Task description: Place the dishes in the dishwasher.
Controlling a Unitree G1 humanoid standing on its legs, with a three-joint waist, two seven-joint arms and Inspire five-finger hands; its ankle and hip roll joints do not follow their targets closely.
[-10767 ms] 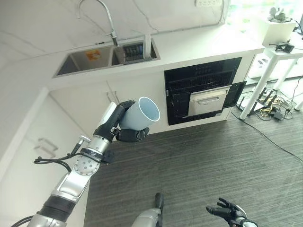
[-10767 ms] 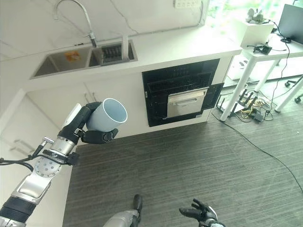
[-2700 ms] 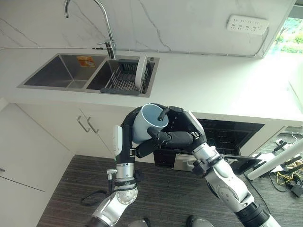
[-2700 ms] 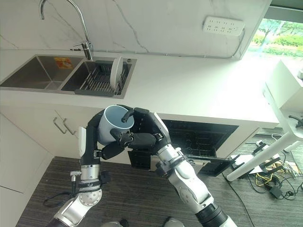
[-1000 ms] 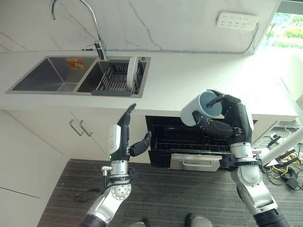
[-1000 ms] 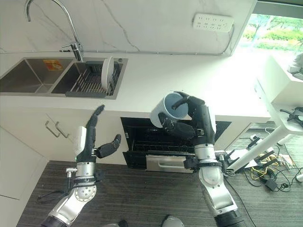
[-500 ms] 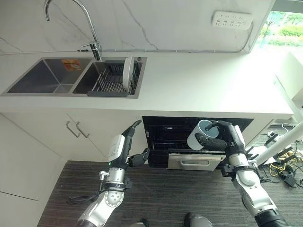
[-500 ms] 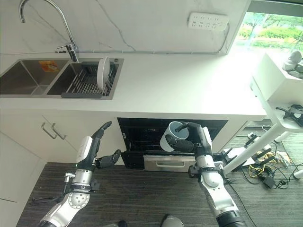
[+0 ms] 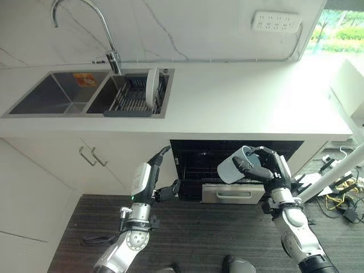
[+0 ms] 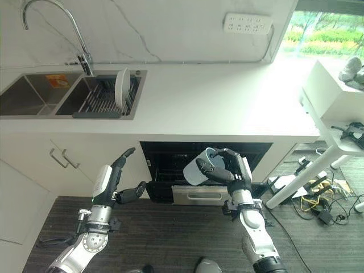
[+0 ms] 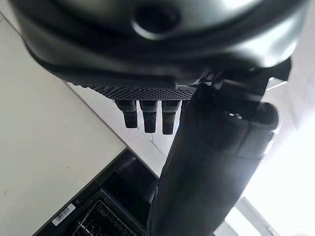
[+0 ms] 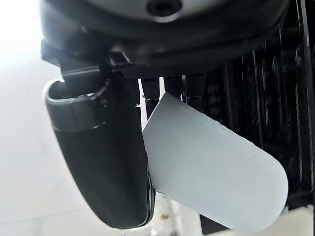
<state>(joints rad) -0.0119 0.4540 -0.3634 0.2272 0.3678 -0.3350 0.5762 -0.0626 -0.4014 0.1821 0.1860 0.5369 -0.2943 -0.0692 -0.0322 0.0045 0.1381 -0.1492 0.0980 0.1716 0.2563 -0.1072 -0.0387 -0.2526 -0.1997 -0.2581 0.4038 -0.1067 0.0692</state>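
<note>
right hand (image 9: 267,169) wrapped round a pale blue ceramic mug (image 9: 232,168) in front of the open black dishwasher (image 9: 199,156), left hand (image 9: 152,179) loose-fingered near white cabinet doors (image 9: 108,156), white plate (image 9: 151,87) upright in sink rack (image 9: 133,96)

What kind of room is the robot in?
It looks like a kitchen. There is a double sink with a tall tap, a plate standing in a drying rack, and an open dishwasher under the white counter.

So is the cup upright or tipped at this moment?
Tipped. The pale blue cup lies sideways in the right hand, in front of the open dishwasher.
</note>
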